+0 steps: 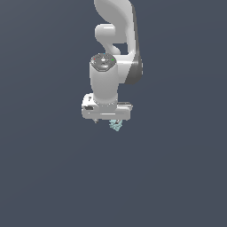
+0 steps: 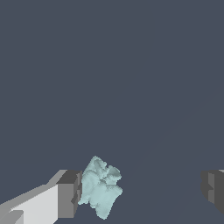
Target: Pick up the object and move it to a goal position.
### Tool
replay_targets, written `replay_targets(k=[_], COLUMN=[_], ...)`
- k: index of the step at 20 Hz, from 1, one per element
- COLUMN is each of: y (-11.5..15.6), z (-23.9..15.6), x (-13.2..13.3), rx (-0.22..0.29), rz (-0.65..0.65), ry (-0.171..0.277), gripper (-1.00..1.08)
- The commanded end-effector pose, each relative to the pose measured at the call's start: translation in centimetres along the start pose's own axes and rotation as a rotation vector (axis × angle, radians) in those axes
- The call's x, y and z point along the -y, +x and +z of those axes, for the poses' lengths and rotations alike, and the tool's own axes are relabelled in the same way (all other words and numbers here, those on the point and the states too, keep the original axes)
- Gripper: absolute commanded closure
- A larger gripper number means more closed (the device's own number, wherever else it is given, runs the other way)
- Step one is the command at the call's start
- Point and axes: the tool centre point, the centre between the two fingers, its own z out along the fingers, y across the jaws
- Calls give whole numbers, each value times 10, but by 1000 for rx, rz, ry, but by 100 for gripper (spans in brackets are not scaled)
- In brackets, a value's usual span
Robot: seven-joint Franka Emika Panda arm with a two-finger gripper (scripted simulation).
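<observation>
Seemingly light and rigid, the jagged mint lump [image 2: 100, 189] sits between the wide-open, empty tool's [image 2: 142, 190] fingers, touching one, best pinched across its bulky middle.

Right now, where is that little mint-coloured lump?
In the exterior view the mint lump sits just under the white gripper, near the picture's middle. The wrist view shows it between the open fingers, right against one finger and clear of the other.
</observation>
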Motion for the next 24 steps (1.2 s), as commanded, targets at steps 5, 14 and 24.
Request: replay_targets(k=[5, 14, 24], y=[-1, -4, -14], z=[-1, -2, 10], x=[-3, -8, 1], rx=[5, 17, 16], rz=[16, 48, 124], ry=[6, 18, 17], gripper=[-92, -92, -92])
